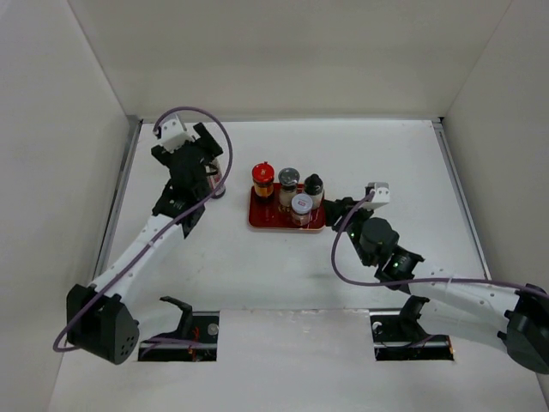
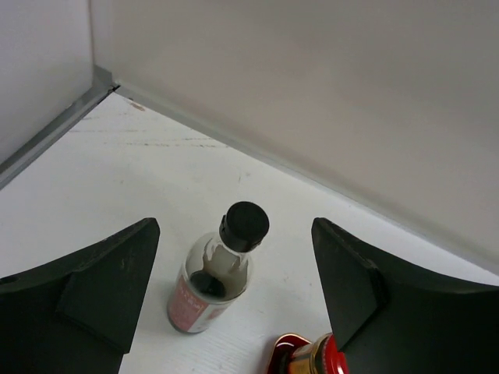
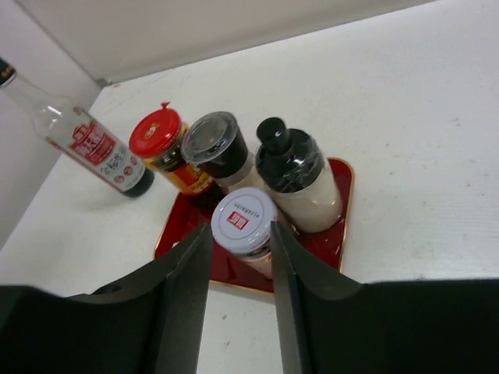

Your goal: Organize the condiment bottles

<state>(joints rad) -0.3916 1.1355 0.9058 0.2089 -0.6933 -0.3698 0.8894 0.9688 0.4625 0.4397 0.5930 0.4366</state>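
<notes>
The tall slim clear bottle [image 2: 212, 284] with a black cap and red-white label stands on the table left of the tray, partly hidden by the arm in the top view [image 1: 218, 183]. My left gripper [image 2: 234, 292] is wide open with a finger on each side of it, both apart from it. The red tray [image 1: 261, 221] holds the red-capped jar [image 1: 263, 175], the silver-lidded jar [image 1: 289, 180], the black-capped beige bottle [image 1: 314, 188] and the pale-lidded jar [image 3: 243, 222]. My right gripper [image 3: 240, 231] is partly open, apart from the pale-lidded jar, while the jar stands at the tray's near edge.
White walls close in the table at the back and on both sides; the left gripper [image 1: 204, 167] is near the back left corner. The right gripper [image 1: 328, 209] is at the tray's right end. Two dark cut-outs lie by the arm bases.
</notes>
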